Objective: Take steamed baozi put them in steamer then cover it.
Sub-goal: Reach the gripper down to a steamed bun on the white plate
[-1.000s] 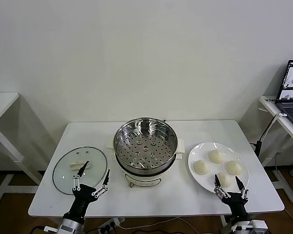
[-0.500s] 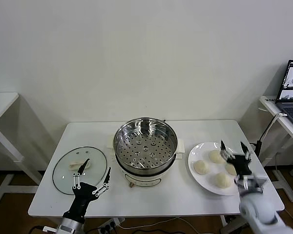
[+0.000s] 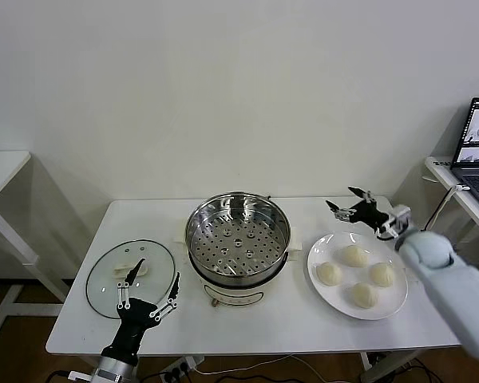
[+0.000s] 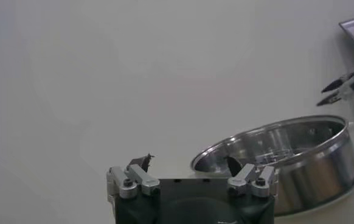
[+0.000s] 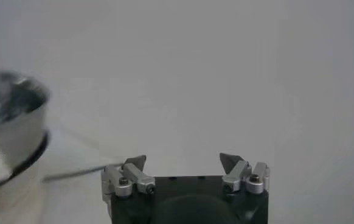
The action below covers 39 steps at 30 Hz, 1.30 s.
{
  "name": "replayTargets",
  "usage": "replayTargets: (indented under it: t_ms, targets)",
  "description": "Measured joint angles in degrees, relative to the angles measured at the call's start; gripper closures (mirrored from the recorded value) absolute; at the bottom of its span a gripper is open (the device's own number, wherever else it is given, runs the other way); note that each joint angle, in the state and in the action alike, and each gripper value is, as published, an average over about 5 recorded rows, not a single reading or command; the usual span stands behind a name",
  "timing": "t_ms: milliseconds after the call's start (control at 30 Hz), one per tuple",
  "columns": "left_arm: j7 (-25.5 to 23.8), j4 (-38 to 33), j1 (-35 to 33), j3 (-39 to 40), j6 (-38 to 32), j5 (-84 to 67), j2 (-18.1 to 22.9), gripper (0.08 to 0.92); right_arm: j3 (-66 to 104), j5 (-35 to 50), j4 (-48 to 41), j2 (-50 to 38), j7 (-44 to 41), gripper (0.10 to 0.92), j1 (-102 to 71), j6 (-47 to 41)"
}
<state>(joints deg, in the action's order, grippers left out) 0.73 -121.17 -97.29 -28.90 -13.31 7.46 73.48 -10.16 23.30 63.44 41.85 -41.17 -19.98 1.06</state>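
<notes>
Several cream-white baozi [image 3: 354, 256] lie on a white plate [image 3: 319, 283] at the table's right. The shiny steamer [image 3: 238, 238] stands mid-table, its perforated tray bare; it also shows in the left wrist view [image 4: 286, 152] and at the edge of the right wrist view [image 5: 6, 128]. The glass cover [image 3: 131, 278] rests flat at the left. My right gripper [image 3: 345, 201] hovers open and empty above the plate's far side, pointing toward the steamer. My left gripper [image 3: 149, 291] stands open and empty at the front edge, beside the cover.
A laptop [image 3: 477, 148] sits on a side desk at the far right. Another white table [image 3: 0, 171] stands at the far left. A white wall backs the scene.
My right arm has swung up from the table's front edge, across the plate, to above its far side. The left arm has not moved.
</notes>
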Motion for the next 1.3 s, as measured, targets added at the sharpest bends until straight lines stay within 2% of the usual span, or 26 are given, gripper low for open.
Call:
replayTargets:
  t_ms: [233,467,767,1300]
  targets:
    - [0.1,-0.1,-0.2,-0.1,0.2,0.0,0.2,0.177,-10.3,-13.3,-6.0,0.5,-18.2,0.203,12.0,2.6]
    - [0.2,-0.2,-0.6,-0.3,0.3,0.2,0.5,0.177,-17.5,-24.2,-9.7,1.5,-26.4,0.203,17.7,4.3]
    - [0.5,0.0,-0.4,0.1,0.6,0.3,0.8,0.177,-21.5,-32.0,-13.5,2.8,-28.0,0.203,19.8,5.0]
    - [0.7,0.2,-0.6,-0.1,0.9,0.4,0.8,0.177,-23.3,-37.6,-18.6,6.9,-26.5,0.203,18.7,6.3]
